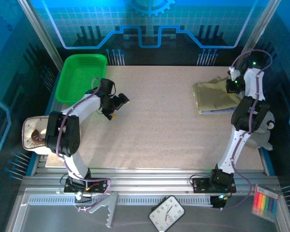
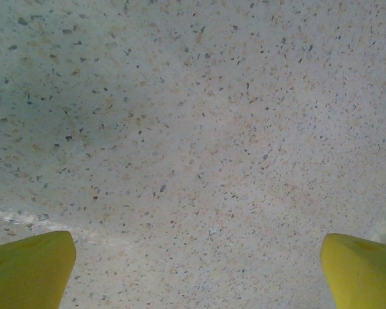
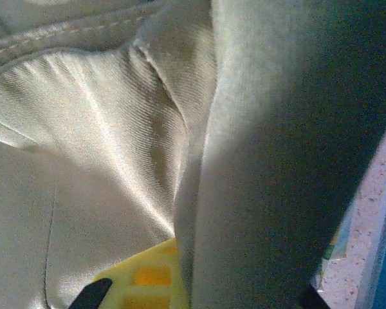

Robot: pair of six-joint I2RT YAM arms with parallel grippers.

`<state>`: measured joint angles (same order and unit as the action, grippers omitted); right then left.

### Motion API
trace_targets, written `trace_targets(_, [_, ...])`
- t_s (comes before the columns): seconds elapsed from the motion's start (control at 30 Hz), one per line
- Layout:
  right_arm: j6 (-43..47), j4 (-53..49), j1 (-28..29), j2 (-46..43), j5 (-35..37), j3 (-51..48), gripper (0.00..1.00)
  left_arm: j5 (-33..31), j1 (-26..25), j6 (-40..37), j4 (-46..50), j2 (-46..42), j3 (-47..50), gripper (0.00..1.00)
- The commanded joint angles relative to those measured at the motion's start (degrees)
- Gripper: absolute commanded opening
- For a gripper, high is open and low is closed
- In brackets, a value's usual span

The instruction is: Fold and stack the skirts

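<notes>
An olive-tan skirt (image 1: 212, 95) lies bunched at the back right of the table. A thin pale strip of other cloth (image 1: 218, 111) peeks out under its near edge. My right gripper (image 1: 230, 86) is down on the skirt's right side, shut on a raised fold of it. In the right wrist view the olive-tan skirt (image 3: 116, 141) fills the frame, and the fold runs between my right gripper's (image 3: 206, 283) jaws; one yellow finger (image 3: 145, 277) shows. My left gripper (image 1: 117, 103) hovers over bare table at the left, open. In the left wrist view nothing lies in my left gripper (image 2: 196, 270).
A green basket (image 1: 82, 77) stands at the back left. A beige brown-trimmed pouch (image 1: 34, 135) sits off the table's left edge, and a white plush toy (image 1: 267, 131) at its right edge. A clock (image 1: 166, 212) and coloured markers (image 1: 265, 200) lie on the near ledge.
</notes>
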<state>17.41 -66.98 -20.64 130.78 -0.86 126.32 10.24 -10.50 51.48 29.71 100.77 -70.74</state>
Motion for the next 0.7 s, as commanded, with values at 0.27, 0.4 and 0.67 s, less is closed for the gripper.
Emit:
trace_targets(0.27, [-13.8,2.8,2.2,-8.3,17.7,-0.3,0.84,-0.3,0.0,-0.5,0.0,-0.2,-0.7,0.99])
trace_targets(0.4, [-14.6,3.1,5.5,-12.3,11.0,-5.3,1.0,-0.1,0.0,-0.2,-0.9,0.0,-0.2,0.99])
trace_targets(0.67, [-8.8,-2.0,10.5,-6.4,3.1,-9.5,1.0,0.2,0.0,-0.8,-0.9,0.5,-0.4,0.99])
